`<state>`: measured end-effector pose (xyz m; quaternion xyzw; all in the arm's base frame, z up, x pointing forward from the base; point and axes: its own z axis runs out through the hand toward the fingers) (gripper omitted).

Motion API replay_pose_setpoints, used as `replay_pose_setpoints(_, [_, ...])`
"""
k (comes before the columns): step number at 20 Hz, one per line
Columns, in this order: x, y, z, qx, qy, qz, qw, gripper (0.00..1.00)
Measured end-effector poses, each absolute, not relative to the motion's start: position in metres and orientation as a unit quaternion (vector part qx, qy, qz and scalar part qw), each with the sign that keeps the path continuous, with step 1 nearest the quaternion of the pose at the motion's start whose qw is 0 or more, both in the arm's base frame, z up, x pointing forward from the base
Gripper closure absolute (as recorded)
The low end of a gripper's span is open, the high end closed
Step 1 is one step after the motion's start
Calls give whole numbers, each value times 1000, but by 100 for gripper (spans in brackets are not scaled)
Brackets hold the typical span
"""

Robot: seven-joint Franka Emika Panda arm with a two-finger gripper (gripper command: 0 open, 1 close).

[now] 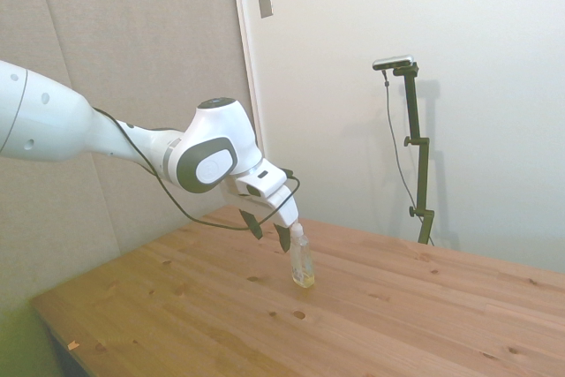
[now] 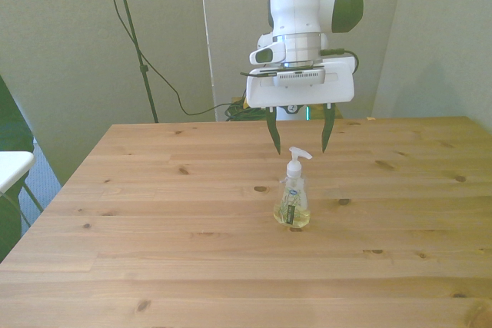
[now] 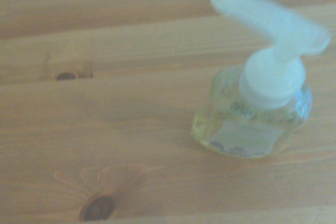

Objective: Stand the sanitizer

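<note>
Though small and likely light, the sanitizer (image 2: 293, 203) already stands upright on the table (image 2: 154, 213); its smooth body looks slippery, so the narrow pump neck suits gripping. Just above it, the gripper (image 2: 300, 137) hangs spread, holding nothing.

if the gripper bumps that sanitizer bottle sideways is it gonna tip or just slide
Probably tip. The sanitizer stands upright on a small base, taller than wide, so a knock near its white pump top would likely topple it. The liquid sits low, which may steady it against a low push. Its clear plastic looks smooth, so it may slip between the open gripper fingers.
</note>
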<state>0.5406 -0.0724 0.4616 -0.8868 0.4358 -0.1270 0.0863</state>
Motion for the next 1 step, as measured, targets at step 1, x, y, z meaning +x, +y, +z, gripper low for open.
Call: replay_pose_setpoints(1, [535, -69, 457, -889, 433, -121, 86, 0])
